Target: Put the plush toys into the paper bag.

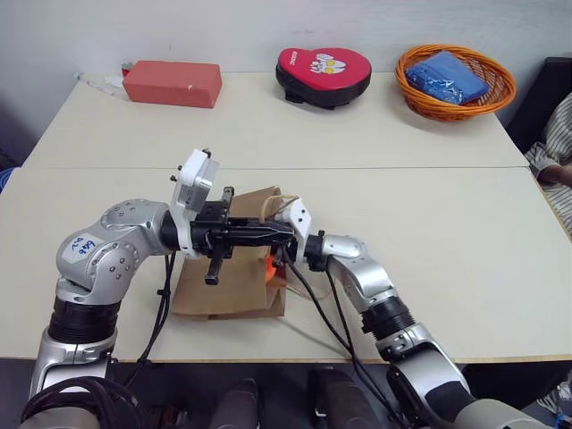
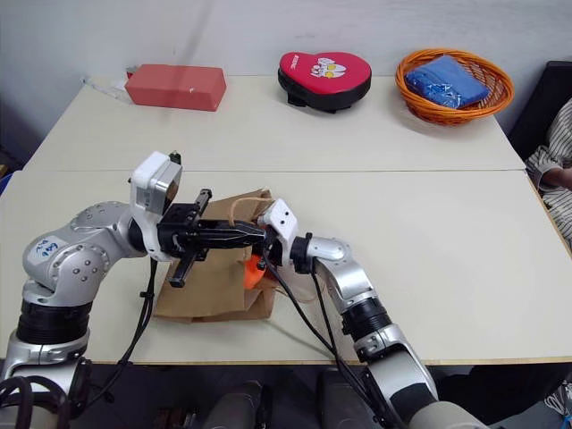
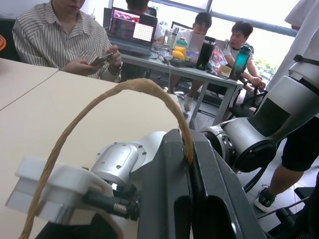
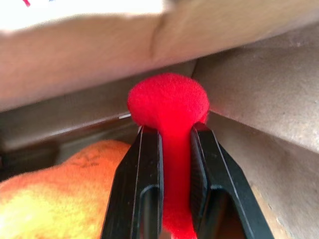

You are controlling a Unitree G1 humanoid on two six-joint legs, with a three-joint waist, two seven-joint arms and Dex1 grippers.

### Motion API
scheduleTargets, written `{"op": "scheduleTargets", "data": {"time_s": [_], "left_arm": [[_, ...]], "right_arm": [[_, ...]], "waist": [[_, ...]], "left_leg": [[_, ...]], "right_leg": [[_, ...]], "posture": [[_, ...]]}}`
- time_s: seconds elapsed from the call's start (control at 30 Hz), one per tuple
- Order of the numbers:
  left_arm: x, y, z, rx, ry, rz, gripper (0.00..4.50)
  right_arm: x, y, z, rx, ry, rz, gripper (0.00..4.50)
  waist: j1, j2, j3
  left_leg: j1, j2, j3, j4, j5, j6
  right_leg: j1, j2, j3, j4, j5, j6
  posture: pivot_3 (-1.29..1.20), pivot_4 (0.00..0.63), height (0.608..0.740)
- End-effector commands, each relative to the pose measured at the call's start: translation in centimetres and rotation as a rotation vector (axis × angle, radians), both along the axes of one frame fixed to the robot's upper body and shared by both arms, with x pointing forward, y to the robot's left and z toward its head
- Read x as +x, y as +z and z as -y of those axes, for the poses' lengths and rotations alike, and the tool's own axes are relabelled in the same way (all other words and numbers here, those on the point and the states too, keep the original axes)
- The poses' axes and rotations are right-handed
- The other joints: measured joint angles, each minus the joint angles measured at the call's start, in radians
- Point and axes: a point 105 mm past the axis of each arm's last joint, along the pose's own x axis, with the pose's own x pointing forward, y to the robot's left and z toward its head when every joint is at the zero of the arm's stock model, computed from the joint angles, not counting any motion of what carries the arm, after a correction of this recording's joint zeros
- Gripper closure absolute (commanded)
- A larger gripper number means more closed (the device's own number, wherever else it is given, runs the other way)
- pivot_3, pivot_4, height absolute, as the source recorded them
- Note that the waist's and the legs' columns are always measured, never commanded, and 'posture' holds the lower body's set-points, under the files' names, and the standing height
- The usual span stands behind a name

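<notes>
A: Starting at the left, what is sitting on the table?

B: A red block is lying at the far left edge. Nearer, the left gripper is pointing toward the right, its jaws pressed together on the cord handle of the paper bag.

A: And the bag itself?

B: It is lying flat near the front edge, mouth facing right, the handle being held up.

A: Where are the toys?

B: The right gripper is reaching into the bag's mouth, its fingers pinching the red plush toy. The orange plush toy is lying just beside it inside the bag.

A: Farther right?

B: A red heart-shaped pad and an orange basket holding a blue pack are sitting along the far edge. People are sitting at desks beyond, seen from the left wrist.
</notes>
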Motion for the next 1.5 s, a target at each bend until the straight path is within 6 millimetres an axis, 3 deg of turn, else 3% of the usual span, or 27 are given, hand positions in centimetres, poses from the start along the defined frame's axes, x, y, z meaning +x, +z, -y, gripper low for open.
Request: {"op": "scheduleTargets", "data": {"time_s": [0.03, 0.17, 0.2, 0.53, 0.87, 1.0, 1.13, 1.27, 1.5], "left_arm": [[-0.3, 0.7, 0.1, -0.014, -0.006, 0.053, 4.5], [-0.4, 0.6, -0.1, -0.011, 0.01, 0.057, 4.5], [-0.4, 0.6, -0.2, -0.01, 0.016, 0.057, 4.5], [-0.6, 0.4, -0.7, -0.003, 0.044, 0.064, 4.5], [-0.9, 0.5, -0.9, 0.003, 0.055, 0.064, 4.5], [-1.0, 0.4, -1.0, 0.009, 0.054, 0.058, 4.5], [-1.0, 0.4, -1.0, 0.014, 0.046, 0.053, 4.5], [-1.0, 0.3, -0.8, 0.015, 0.038, 0.049, 4.5], [-1.0, 0.4, -0.6, 0.013, 0.032, 0.048, 4.5]], "right_arm": [[0.4, -0.3, -0.5, -0.07, 0.009, 0.087, 4.24], [0.4, 0.6, 0.5, -0.067, 0.044, 0.112, 4.24], [0.5, 1.2, 1.1, -0.077, 0.052, 0.149, 3.51], [0.2, 2.2, 7.5, -0.207, 0.149, 0.138, 0.12], [-0.1, 3.4, 14.5, -0.233, 0.027, 0.033, 0.05], [-1.0, 3.7, 18.2, -0.216, -0.091, -0.196, 0.05], [-4.5, 1.6, 21.4, -0.32, -0.165, -0.62, 0.05], [-6.9, 0.9, 20.8, -0.301, -0.15, -0.843, 0.05], [-7.5, -1.9, 18.3, -0.302, -0.208, -1.02, 0.05]], "waist": [[-0.001, 0.0, 0.0], [-0.006, 0.0, 0.0], [-0.007, 0.0, 0.0], [-0.008, 0.0, 0.0], [0.006, 0.0, 0.0], [0.02, 0.0, 0.0], [0.04, 0.0, 0.0], [0.039, 0.0, 0.0], [0.042, 0.0, 0.0]], "left_leg": [[0.0, 0.0, 0.0, 0.0, 0.0, 0.0], [0.0, 0.0, 0.0, 0.0, 0.0, 0.0], [0.0, 0.0, -0.001, 0.0, 0.0, 0.0], [0.0, 0.0, -0.001, 0.0, 0.0, 0.0], [-0.001, 0.0, -0.001, 0.0, 0.0, 0.0], [-0.001, 0.0, 0.0, 0.0, 0.0, 0.0], [-0.001, 0.0, -0.001, 0.0, 0.0, 0.001], [-0.001, 0.0, 0.0, 0.0, 0.0, 0.001], [0.0, 0.0, 0.0, 0.0, 0.0, 0.001]], "right_leg": [[0.0, 0.0, 0.0, 0.0, 0.0, 0.0], [0.0, 0.0, 0.0, 0.003, 0.0, 0.0], [0.0, 0.0, 0.0, 0.003, 0.0, 0.0], [0.0, 0.0, 0.0, 0.002, 0.0, 0.0], [0.0, 0.0, 0.0, -0.002, 0.0, 0.0], [0.0, -0.001, 0.0, -0.003, 0.0, 0.0], [0.001, -0.001, 0.0, -0.004, 0.0, 0.0], [0.001, -0.001, 0.001, -0.004, 0.0, 0.0], [0.001, -0.001, 0.001, -0.003, 0.0, 0.0]], "posture": [[0.0, 0.15, 0.74], [0.0, 0.15, 0.74], [0.0, 0.15, 0.74], [0.0, 0.15, 0.74], [0.0, 0.15, 0.74], [0.0, 0.15, 0.74], [0.0, 0.15, 0.74], [0.0, 0.15, 0.74], [0.0, 0.15, 0.74]]}}
